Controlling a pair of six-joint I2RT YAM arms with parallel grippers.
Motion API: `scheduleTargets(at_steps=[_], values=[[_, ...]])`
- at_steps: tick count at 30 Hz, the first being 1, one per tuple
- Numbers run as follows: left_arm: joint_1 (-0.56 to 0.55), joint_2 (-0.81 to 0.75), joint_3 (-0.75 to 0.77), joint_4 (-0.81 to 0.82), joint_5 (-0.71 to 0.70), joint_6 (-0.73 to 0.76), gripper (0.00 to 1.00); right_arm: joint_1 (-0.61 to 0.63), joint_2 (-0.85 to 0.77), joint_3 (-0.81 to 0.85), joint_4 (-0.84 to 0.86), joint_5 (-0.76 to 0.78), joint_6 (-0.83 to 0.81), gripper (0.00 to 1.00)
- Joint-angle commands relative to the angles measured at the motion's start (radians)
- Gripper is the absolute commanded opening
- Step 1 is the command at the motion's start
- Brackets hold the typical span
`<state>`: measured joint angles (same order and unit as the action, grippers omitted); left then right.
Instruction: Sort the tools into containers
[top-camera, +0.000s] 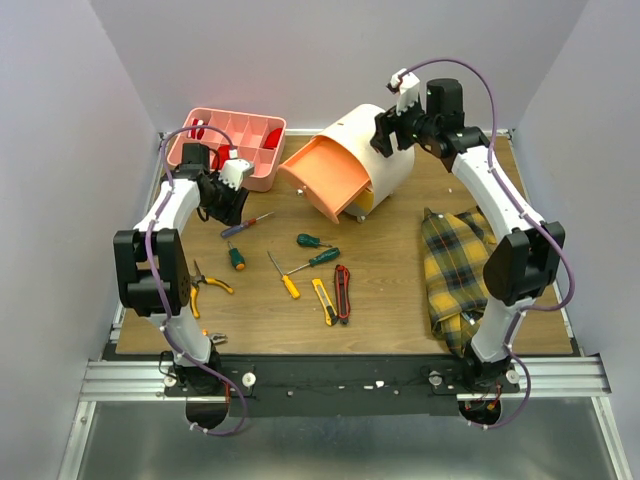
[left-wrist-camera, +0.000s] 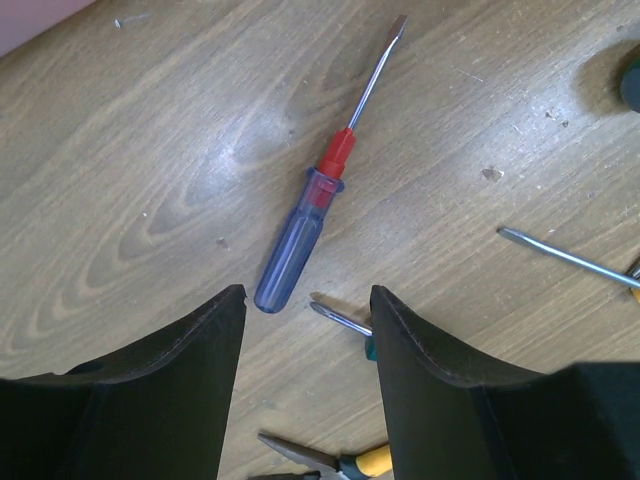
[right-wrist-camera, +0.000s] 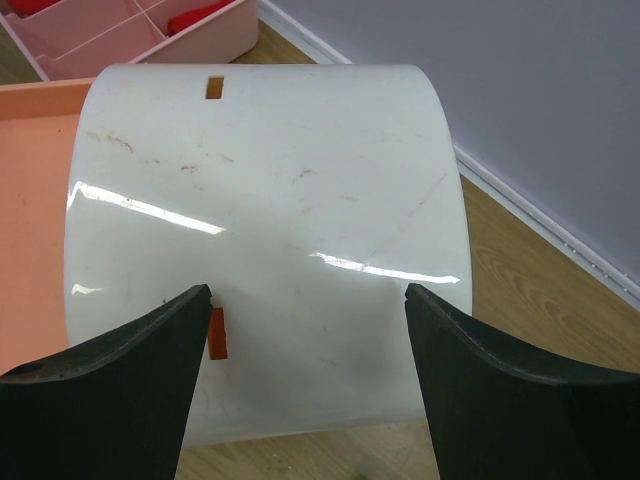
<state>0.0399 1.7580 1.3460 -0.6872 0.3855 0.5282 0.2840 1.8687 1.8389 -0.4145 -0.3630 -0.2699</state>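
The pink compartment tray (top-camera: 225, 140) sits at the back left, with red items in some cells. The cream drawer unit (top-camera: 365, 150) lies beside it with its orange drawer (top-camera: 325, 180) pulled open. A blue-and-red screwdriver (top-camera: 245, 224) lies on the table, and in the left wrist view (left-wrist-camera: 300, 240) it is just ahead of my open, empty left gripper (left-wrist-camera: 308, 295), which hovers above it (top-camera: 230, 210). My right gripper (top-camera: 385, 135) is open over the drawer unit's rounded cream shell (right-wrist-camera: 270, 200), its fingertips (right-wrist-camera: 190, 310) both within its width; whether they touch it I cannot tell.
Several tools lie mid-table: green screwdrivers (top-camera: 312, 241) (top-camera: 318, 260) (top-camera: 236, 257), a yellow screwdriver (top-camera: 285, 277), yellow (top-camera: 324, 300) and red (top-camera: 342, 292) utility knives, and pliers (top-camera: 205, 285). A plaid cloth (top-camera: 460, 265) covers the right side. Walls close in the back and sides.
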Motion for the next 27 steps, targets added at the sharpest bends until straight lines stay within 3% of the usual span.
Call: scheduleTargets(at_steps=[1, 10, 18, 27], values=[[-0.001, 0.017, 0.022, -0.012, 0.055, 0.026, 0.61, -0.003, -0.034, -0.049, -0.027, 0.029, -0.034, 0.86], [-0.011, -0.029, -0.082, 0.146, 0.023, -0.166, 0.61, -0.002, -0.138, -0.187, 0.028, 0.119, -0.037, 0.87], [-0.015, 0.017, -0.042, 0.112, 0.041, 0.102, 0.63, -0.002, -0.187, -0.231, 0.016, 0.119, -0.045, 0.87], [-0.015, 0.067, -0.016, 0.065, 0.073, 0.207, 0.63, -0.002, -0.292, -0.331, 0.019, 0.113, -0.06, 0.87]])
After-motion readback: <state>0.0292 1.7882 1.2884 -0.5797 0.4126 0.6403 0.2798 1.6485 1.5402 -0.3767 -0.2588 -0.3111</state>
